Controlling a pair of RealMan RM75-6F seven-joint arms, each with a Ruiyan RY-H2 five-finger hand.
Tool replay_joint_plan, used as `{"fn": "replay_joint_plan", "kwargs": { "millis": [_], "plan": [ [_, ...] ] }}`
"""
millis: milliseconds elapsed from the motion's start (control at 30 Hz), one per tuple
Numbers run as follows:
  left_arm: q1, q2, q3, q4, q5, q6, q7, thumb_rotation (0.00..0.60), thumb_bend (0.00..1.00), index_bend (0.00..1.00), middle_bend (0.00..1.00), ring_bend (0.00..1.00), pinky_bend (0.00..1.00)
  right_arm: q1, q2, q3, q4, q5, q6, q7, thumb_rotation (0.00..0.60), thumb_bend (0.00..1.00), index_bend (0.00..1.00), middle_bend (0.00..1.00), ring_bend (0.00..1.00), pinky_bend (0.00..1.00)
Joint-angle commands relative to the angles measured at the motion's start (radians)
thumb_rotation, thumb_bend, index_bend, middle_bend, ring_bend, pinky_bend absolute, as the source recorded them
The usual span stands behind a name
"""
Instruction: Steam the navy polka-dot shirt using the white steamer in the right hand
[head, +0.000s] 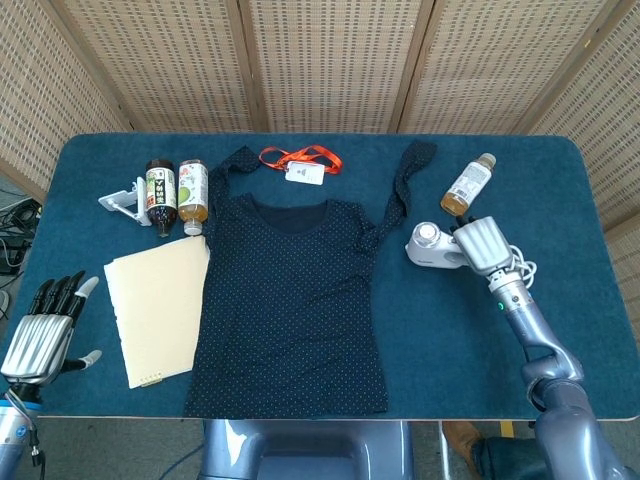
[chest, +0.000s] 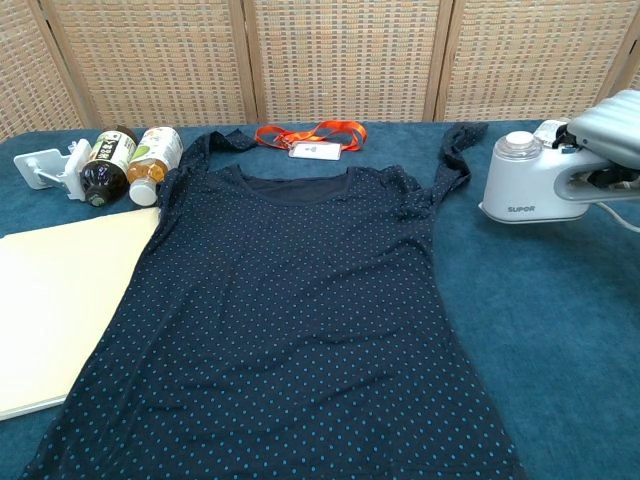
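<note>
A blue-clothed table (head: 560, 330) before wicker screens; the navy polka-dot shirt (head: 290, 300) lies flat at frame centre. Right of it, off the fabric, the right hand (head: 478, 243) grips the white steamer (head: 430, 246). The left hand (head: 42, 328) sits lower left, fingers apart, holding nothing

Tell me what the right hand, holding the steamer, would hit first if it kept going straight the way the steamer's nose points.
Likely the navy shirt: the right hand points the white steamer toward its right sleeve, with only bare table between. Depth is uncertain.
</note>
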Motion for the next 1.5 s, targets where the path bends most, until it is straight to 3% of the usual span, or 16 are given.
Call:
{"fn": "replay_joint_plan", "kwargs": {
  "millis": [33,67,133,167,367,567,1100,1233,1500],
  "plan": [
    [0.002,0.001,0.001,0.001,0.001,0.002,-0.002,0.600,0.00,0.00,0.00,0.00,0.00,-0.006,-0.005,0.007,0.003,0.011,-0.018,-0.018,0.600,0.30,0.24,0.18,0.25,0.42],
    [0.004,0.002,0.002,0.001,0.003,0.004,-0.004,0.600,0.00,0.00,0.00,0.00,0.00,-0.008,-0.005,0.011,0.002,0.017,-0.031,-0.024,0.600,0.16,0.15,0.09,0.15,0.24],
    [0.006,0.002,0.004,0.001,0.009,0.009,-0.007,0.600,0.00,0.00,0.00,0.00,0.00,-0.010,-0.003,0.019,-0.007,0.028,-0.044,-0.038,0.600,0.02,0.04,0.01,0.03,0.05],
    [0.007,0.003,0.005,0.000,0.012,0.011,-0.007,0.600,0.00,0.00,0.00,0.00,0.00,-0.012,-0.001,0.022,-0.011,0.032,-0.056,-0.044,0.600,0.00,0.01,0.00,0.00,0.01],
    [0.010,0.005,0.011,-0.006,0.030,0.016,-0.010,0.600,0.00,0.00,0.00,0.00,0.00,-0.023,0.039,0.034,-0.099,0.055,-0.099,-0.064,0.600,0.00,0.00,0.00,0.00,0.00],
    [0.017,0.011,0.017,-0.010,0.049,0.029,-0.021,0.600,0.00,0.00,0.00,0.00,0.00,-0.048,0.102,0.037,-0.234,0.058,-0.048,-0.091,0.600,0.00,0.00,0.00,0.00,0.00],
    [0.062,0.038,0.043,0.000,0.145,0.114,-0.075,0.600,0.00,0.00,0.00,0.00,0.00,-0.199,0.511,0.009,-1.032,0.061,0.120,-0.370,0.600,0.00,0.00,0.00,0.00,0.00],
    [0.087,0.017,0.031,0.023,0.147,0.170,-0.030,0.600,0.00,0.00,0.00,0.00,0.00,-0.252,0.563,0.001,-1.135,0.047,0.206,-0.363,0.600,0.00,0.00,0.00,0.00,0.00],
    [0.116,0.016,0.046,0.043,0.186,0.212,-0.067,0.600,0.00,0.00,0.00,0.00,0.00,-0.380,0.634,-0.016,-1.302,0.036,0.376,-0.360,0.600,0.00,0.00,0.00,0.00,0.00]
  ]
}}
